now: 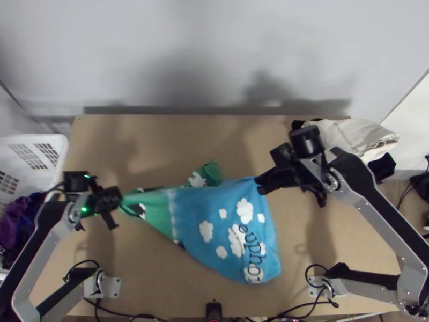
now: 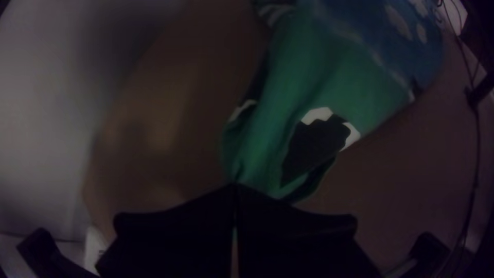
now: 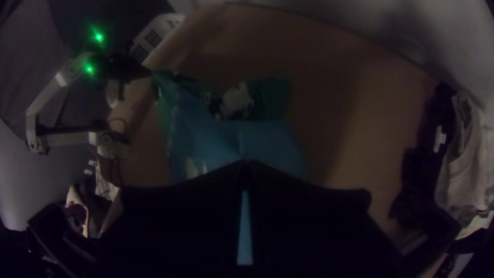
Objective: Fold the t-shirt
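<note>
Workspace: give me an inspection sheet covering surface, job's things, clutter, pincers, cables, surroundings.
Surface: light wooden table, shadows across it
Job's things: t-shirt, stretched out, green end gathered, blue part broader; not neatly folded
Clutter: cream cloth and black cloth, far right corner; white basket with purple cloth, left
Left pincer: shut on green end
Right pincer: shut on blue part's far edge
Cables: black cables by both arm bases
Surroundings: light grey wall beyond table

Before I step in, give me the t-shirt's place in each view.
Top view: the t-shirt stretches across the middle of the table.
Left wrist view: its green part runs out from the left gripper, blue beyond.
Right wrist view: its blue part lies at the right gripper.
Shared landmark: the left gripper, clamped on the green end.
</note>
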`<state>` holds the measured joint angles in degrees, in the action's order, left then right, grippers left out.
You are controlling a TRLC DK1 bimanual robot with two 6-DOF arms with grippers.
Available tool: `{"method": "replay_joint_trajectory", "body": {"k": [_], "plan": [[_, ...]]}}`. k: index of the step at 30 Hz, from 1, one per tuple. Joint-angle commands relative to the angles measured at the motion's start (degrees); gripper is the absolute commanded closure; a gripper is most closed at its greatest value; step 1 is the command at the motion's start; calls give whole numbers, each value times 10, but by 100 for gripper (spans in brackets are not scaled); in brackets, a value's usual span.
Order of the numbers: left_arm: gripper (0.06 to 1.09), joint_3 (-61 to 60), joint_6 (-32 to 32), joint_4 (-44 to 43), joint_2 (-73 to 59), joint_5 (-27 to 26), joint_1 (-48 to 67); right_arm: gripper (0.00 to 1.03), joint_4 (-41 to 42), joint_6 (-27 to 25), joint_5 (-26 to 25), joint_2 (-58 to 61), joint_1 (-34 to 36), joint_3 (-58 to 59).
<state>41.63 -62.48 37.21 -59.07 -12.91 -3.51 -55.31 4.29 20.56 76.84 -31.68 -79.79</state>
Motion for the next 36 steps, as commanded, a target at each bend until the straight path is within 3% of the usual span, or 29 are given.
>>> {"method": "replay_joint_trajectory", "body": {"k": [1,6,12,23,28,33,36], "plan": [[104,95,48,15,49,-35,-80,100,1,17,-1,-12,15,-49],[104,203,140,13,43,-81,-161,100,26,44,-17,-36,52,-97],[104,317,237,6,46,-85,-177,100,57,79,-83,-79,72,-166],[105,501,368,37,83,-86,-106,100,58,118,-81,-128,60,-246],[104,589,461,65,87,-87,6,100,58,121,-48,-156,9,-250],[104,661,560,59,98,-171,18,100,62,143,-35,-174,-7,-300],[104,661,631,39,122,-223,18,100,70,174,-3,-200,0,-303]]}}
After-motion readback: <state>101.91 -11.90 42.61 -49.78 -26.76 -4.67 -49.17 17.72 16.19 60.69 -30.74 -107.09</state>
